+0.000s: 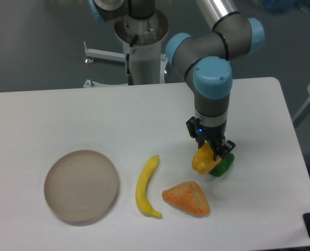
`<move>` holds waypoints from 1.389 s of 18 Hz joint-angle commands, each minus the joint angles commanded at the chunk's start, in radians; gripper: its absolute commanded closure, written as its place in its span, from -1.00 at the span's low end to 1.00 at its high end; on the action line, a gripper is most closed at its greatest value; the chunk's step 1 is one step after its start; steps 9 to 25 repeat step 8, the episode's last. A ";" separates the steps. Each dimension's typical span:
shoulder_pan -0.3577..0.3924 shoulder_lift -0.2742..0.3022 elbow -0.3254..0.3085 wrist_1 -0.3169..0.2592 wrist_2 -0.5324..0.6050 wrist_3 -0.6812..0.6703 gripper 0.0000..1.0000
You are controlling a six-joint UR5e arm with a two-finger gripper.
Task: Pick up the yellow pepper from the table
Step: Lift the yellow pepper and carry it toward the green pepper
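The hand (213, 152) pinches the yellow pepper (202, 159) right of centre above the white surface (66, 115).

A green pepper (224, 166) sits just right of the yellow one, on the table below it. Nearer lies an orange wedge (187, 198), a banana (145, 186) to its left, and a round plate (81, 185) farther left.

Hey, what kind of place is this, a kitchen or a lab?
Most likely a robotics lab: an arm bolted by a bare white table, its gripper at a yellow pepper, toy-like food laid out.
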 joint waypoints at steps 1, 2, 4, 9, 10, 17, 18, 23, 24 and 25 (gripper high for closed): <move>0.000 -0.002 0.000 0.002 0.000 0.000 0.21; 0.000 -0.002 0.000 0.003 0.000 0.000 0.21; -0.002 -0.008 0.002 0.008 0.002 -0.002 0.21; -0.002 -0.014 0.011 0.008 0.000 -0.002 0.21; -0.002 -0.014 0.011 0.008 0.000 -0.002 0.21; -0.002 -0.014 0.011 0.008 0.000 -0.002 0.21; -0.002 -0.014 0.011 0.008 0.000 -0.002 0.21; -0.002 -0.014 0.011 0.008 0.000 -0.002 0.21; -0.002 -0.014 0.011 0.008 0.000 -0.002 0.21; -0.002 -0.014 0.011 0.008 0.000 -0.002 0.21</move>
